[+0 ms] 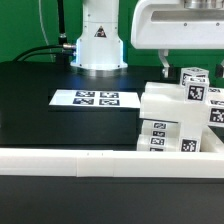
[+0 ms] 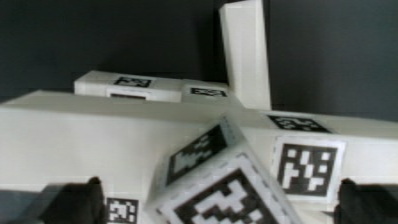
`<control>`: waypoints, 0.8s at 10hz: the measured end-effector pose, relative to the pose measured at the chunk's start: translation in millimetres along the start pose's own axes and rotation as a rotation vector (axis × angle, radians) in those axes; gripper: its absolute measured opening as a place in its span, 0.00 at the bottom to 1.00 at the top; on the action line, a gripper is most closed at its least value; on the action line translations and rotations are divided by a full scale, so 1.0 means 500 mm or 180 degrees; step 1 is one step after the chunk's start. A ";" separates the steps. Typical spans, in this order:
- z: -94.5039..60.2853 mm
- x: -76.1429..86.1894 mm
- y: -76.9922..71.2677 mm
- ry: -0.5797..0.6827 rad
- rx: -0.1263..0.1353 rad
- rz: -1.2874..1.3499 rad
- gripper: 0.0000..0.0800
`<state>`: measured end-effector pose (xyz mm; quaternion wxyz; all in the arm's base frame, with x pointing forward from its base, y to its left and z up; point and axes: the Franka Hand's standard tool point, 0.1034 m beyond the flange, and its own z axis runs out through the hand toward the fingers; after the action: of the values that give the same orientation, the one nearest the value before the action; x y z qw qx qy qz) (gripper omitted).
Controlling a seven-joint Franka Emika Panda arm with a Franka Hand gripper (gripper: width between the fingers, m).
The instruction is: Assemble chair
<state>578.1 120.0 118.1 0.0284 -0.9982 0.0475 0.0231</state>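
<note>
Open jaws over chair (image 1: 172,118) pieces, seemingly

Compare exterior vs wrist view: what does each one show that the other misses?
Only the exterior view: the robot base, the long white rail across the front, and the gripper seen from outside, poised above the chair parts at that view's right.

Only the wrist view: a close look down onto the parts, with a thin upright white piece rising behind the big white block, and the two dark fingertips standing wide apart, a tagged white block between them.

Both: the black table, and the tagged white parts.
</note>
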 end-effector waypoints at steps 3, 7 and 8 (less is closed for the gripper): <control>0.001 -0.004 -0.009 0.0014 -0.0150 -0.0638 0.81; 0.002 -0.003 -0.007 0.0017 -0.0190 -0.1174 0.65; 0.002 -0.003 -0.007 0.0017 -0.0190 -0.1174 0.65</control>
<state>577.0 123.6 117.5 0.0024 -0.9904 -0.1369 0.0163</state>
